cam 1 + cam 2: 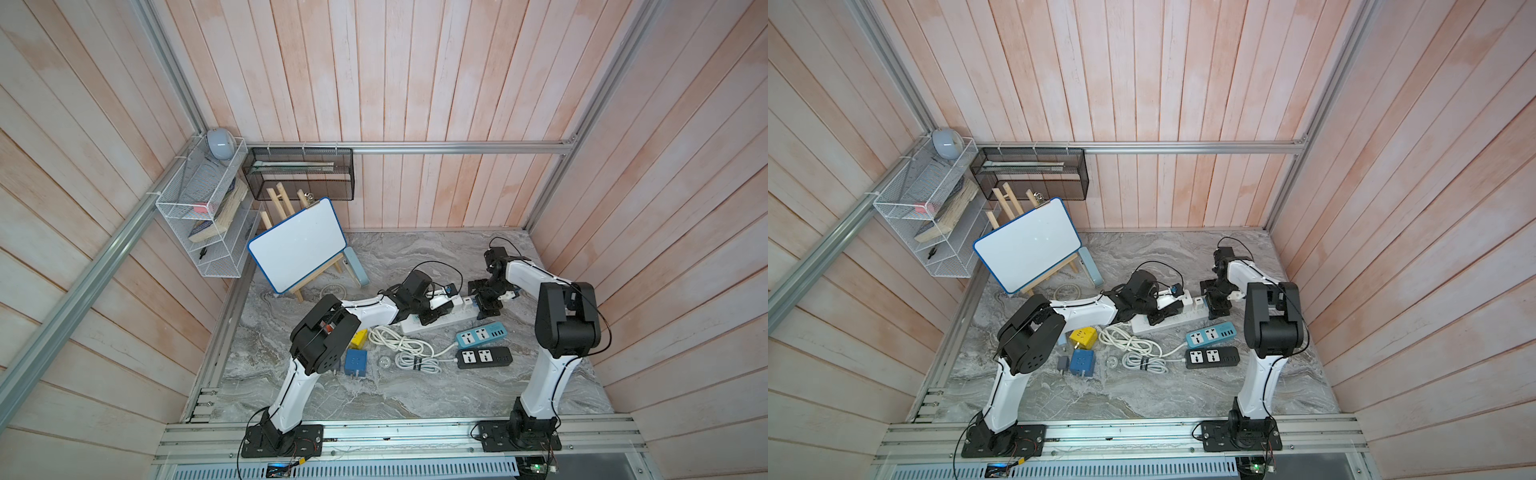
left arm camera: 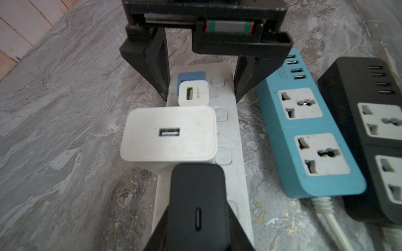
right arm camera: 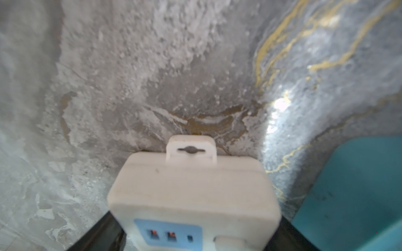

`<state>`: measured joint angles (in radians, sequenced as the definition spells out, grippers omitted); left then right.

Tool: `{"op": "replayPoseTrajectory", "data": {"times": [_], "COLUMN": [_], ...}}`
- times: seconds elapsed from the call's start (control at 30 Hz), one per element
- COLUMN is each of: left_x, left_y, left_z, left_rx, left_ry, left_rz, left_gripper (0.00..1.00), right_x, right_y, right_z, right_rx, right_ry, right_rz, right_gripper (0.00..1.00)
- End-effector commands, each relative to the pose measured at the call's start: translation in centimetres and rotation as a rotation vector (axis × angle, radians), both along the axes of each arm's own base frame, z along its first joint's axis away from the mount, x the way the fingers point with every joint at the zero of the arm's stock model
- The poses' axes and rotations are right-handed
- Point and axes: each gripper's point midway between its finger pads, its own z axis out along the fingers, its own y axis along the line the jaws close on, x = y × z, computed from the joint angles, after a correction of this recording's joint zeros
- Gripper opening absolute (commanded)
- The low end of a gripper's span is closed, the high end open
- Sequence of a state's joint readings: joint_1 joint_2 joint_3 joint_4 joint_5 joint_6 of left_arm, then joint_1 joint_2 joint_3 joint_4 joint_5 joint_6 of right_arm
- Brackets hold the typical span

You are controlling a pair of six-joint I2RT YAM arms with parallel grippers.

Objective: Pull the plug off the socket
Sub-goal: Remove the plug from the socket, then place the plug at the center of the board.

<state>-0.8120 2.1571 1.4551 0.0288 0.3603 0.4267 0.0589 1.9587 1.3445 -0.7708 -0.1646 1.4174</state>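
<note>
"Black plug [image 2: 196,189], position?" asks the inspector.

"On the white power strip [image 2: 230,134], just beside the large white charger [image 2: 168,134]. The left gripper [image 2: 197,219] pinches its sides. Pin seating cannot be told," the assistant reports.

"Right gripper [image 2: 200,95]?"

"Jaws wide, clamped across the strip's end on the marble table [image 2: 65,130]."

Surface finishes
Grey marble-pattern worktop [image 2: 65,108], faint sheen; white power strip [image 2: 237,184] and black plug [image 2: 195,195], smooth matt plastic.
</note>
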Motion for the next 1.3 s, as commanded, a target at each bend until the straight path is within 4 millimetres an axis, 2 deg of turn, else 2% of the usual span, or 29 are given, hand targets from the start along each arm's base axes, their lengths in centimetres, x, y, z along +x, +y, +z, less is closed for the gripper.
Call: {"op": "replayPoseTrajectory", "data": {"times": [0.0,0.2,0.73,1.0,1.27], "left_x": [0.3,0.0,0.3,0.1,-0.3], "left_y": [-1.1,-0.8,2.0,4.5,8.5], "left_z": [7.7,8.9,13.7,15.2,16.0], "left_rx": [-0.144,-0.168,-0.169,-0.170,-0.116], "left_ry": [-0.099,-0.010,-0.054,0.030,0.200], "left_rz": [-0.039,-0.069,0.043,0.179,0.408], "left_gripper": [0.00,0.00,0.00,0.00,0.00], "right_x": [-0.6,-0.6,-0.2,0.0,0.1], "right_y": [-0.4,-0.5,-0.4,-0.1,0.0], "right_z": [-3.5,-3.6,-3.4,-3.3,-3.2], "right_rx": [-0.060,-0.064,-0.058,-0.049,-0.045], "right_ry": [0.052,0.052,0.041,0.031,0.026], "right_rz": [-0.001,-0.005,-0.006,-0.005,-0.002], "right_gripper": [0.00,0.00,0.00,0.00,0.00]}}
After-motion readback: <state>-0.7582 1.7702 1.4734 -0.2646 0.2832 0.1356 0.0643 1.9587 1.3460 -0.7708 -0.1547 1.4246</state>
